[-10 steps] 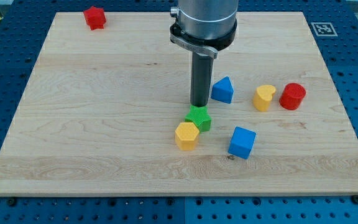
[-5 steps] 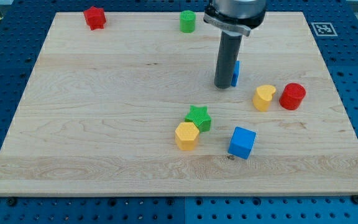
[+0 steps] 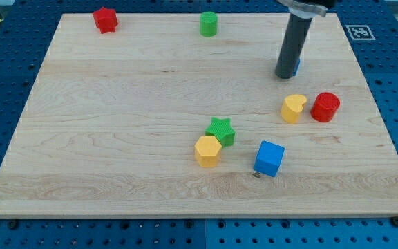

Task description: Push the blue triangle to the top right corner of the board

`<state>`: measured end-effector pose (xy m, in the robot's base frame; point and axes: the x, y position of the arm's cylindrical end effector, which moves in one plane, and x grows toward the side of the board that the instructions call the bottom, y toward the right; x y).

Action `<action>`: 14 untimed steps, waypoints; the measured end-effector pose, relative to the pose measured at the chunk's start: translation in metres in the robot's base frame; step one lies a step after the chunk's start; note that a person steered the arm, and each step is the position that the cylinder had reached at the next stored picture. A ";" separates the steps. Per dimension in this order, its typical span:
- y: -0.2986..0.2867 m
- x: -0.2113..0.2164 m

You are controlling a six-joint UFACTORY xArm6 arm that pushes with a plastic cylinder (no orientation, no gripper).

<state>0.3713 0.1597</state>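
Observation:
The blue triangle (image 3: 296, 66) is almost wholly hidden behind my rod; only a thin blue sliver shows at the rod's right edge, in the upper right part of the wooden board (image 3: 116, 138). My tip (image 3: 285, 76) rests on the board right against the triangle's left side. The board's top right corner lies up and to the right of them.
A yellow heart (image 3: 294, 108) and a red cylinder (image 3: 325, 106) sit below the tip. A green star (image 3: 221, 131), a yellow hexagon (image 3: 207, 151) and a blue cube (image 3: 269, 158) lie lower middle. A green cylinder (image 3: 209, 23) and a red star (image 3: 105, 19) are along the top.
My rod has moved up and to the right across the board, pushing the blue triangle with it. The triangle went from beside the rod to mostly hidden behind it. Other blocks stayed put.

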 end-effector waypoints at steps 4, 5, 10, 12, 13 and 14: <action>0.015 -0.064; 0.013 -0.085; 0.014 -0.112; 0.032 -0.107; 0.046 -0.107; 0.064 -0.107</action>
<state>0.2644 0.2235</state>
